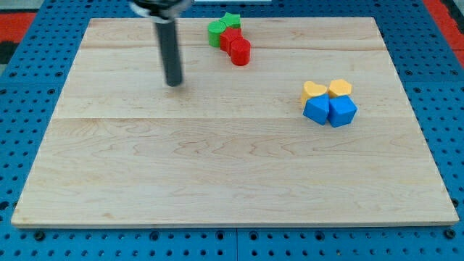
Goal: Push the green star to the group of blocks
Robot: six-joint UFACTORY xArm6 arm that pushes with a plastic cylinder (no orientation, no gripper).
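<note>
The green star (231, 20) lies near the board's top edge, touching a round green block (216, 33) and two red blocks (230, 38) (241, 51) in a small cluster. A second group sits at the view's right: two yellow blocks (314, 90) (339, 88) above two blue blocks (317, 109) (342, 112). My tip (174, 83) rests on the board to the left of and below the green star cluster, apart from every block.
The wooden board (217, 167) lies on a blue perforated table (22, 109). The rod rises from the tip to the view's top edge.
</note>
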